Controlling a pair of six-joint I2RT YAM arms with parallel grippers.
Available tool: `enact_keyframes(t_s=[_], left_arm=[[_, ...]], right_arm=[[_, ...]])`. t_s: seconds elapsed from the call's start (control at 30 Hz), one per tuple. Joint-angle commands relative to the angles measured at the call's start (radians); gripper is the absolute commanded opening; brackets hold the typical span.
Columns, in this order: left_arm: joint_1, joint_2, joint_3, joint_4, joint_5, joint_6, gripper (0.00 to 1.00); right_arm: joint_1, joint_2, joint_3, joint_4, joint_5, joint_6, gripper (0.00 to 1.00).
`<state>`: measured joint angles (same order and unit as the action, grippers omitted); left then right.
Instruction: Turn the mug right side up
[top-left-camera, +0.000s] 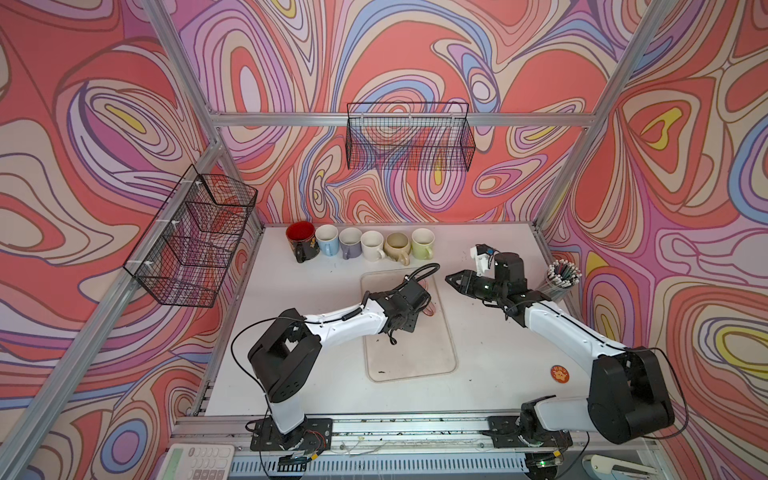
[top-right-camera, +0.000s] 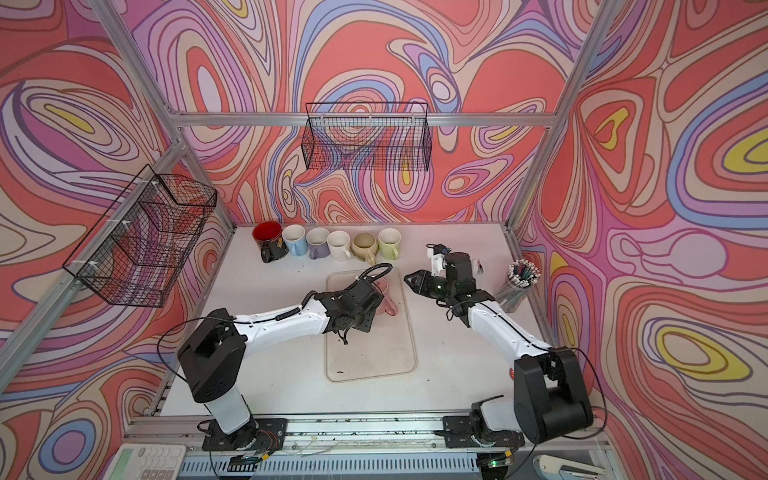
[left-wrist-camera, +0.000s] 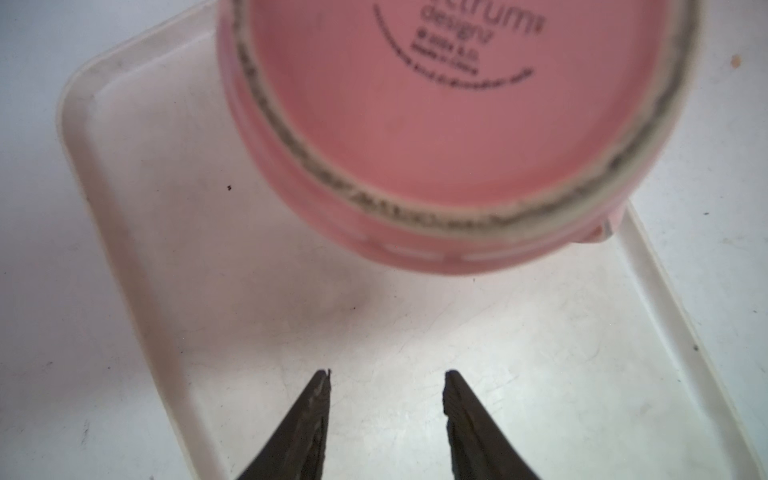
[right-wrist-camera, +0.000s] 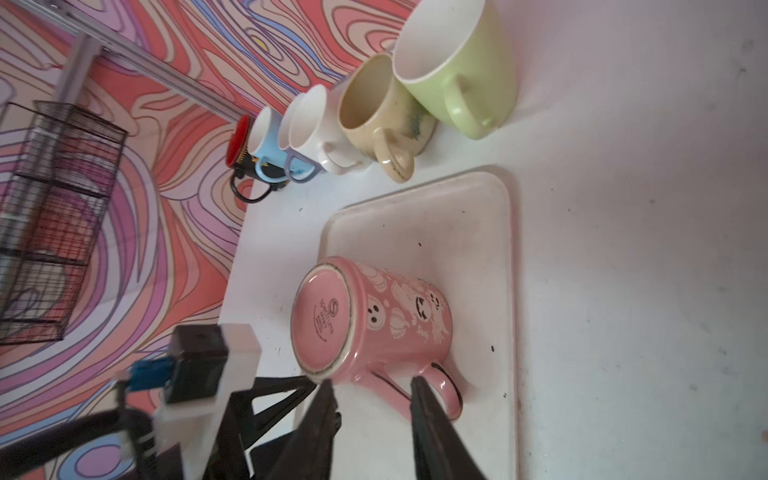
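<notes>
A pink mug (right-wrist-camera: 370, 320) with white ghost and pumpkin drawings stands upside down on the white tray (right-wrist-camera: 478, 208), base up and handle (right-wrist-camera: 444, 386) toward my right gripper. In a top view only a pink sliver of the mug (top-right-camera: 390, 300) shows beside my left wrist. My left gripper (left-wrist-camera: 386, 374) hangs open just above the tray (left-wrist-camera: 124, 208), close beside the mug's base (left-wrist-camera: 436, 116), with nothing between its fingers. My right gripper (right-wrist-camera: 372, 382) is near the handle, jaws apart and empty; in both top views it (top-left-camera: 451, 279) hovers at the tray's far right corner.
Several upright mugs (top-left-camera: 361, 243) line the table's back edge. A clear cup of pens (top-left-camera: 561, 276) stands at the right edge behind my right arm. An orange sticker (top-left-camera: 560, 372) lies front right. Wire baskets (top-left-camera: 195, 237) hang on the left and back walls.
</notes>
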<state>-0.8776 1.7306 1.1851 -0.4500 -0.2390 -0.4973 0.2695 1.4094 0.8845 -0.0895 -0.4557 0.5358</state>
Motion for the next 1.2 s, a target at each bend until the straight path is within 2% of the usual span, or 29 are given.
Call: enact_keyframes(t_s=[0.0, 0.13, 0.27, 0.47, 0.53, 0.73, 0.9, 1.03, 1.17], left_arm=[[-0.003, -0.095, -0.034, -0.040, -0.033, 0.009, 0.47], [-0.002, -0.191, -0.080, -0.053, -0.049, 0.019, 0.50], [0.000, -0.303, -0.144, -0.039, -0.058, 0.033, 0.57], [0.032, -0.408, -0.208, -0.028, -0.060, 0.051, 0.77], [0.053, -0.430, -0.218, -0.035, -0.045, 0.051, 0.81], [0.095, -0.487, -0.253, -0.041, -0.045, 0.063, 0.82], [0.100, -0.482, -0.255, -0.065, -0.094, 0.080, 0.80], [0.100, -0.469, -0.260, -0.062, -0.084, 0.072, 0.79], [0.100, -0.440, -0.258, -0.045, -0.053, 0.050, 0.77]], right_arm=[[0.049, 0.078, 0.082, -0.158, 0.195, -0.108, 0.16], [0.059, 0.183, 0.134, -0.189, 0.240, -0.133, 0.01], [0.111, 0.233, 0.160, -0.210, 0.300, -0.155, 0.00], [0.210, 0.281, 0.183, -0.242, 0.357, -0.163, 0.00], [0.241, 0.275, 0.177, -0.247, 0.362, -0.159, 0.00], [0.358, 0.260, 0.143, -0.209, 0.379, -0.091, 0.00], [0.462, 0.299, 0.151, -0.125, 0.354, -0.026, 0.00], [0.476, 0.304, 0.148, -0.081, 0.288, 0.011, 0.00], [0.474, 0.248, 0.118, -0.055, 0.286, 0.018, 0.00]])
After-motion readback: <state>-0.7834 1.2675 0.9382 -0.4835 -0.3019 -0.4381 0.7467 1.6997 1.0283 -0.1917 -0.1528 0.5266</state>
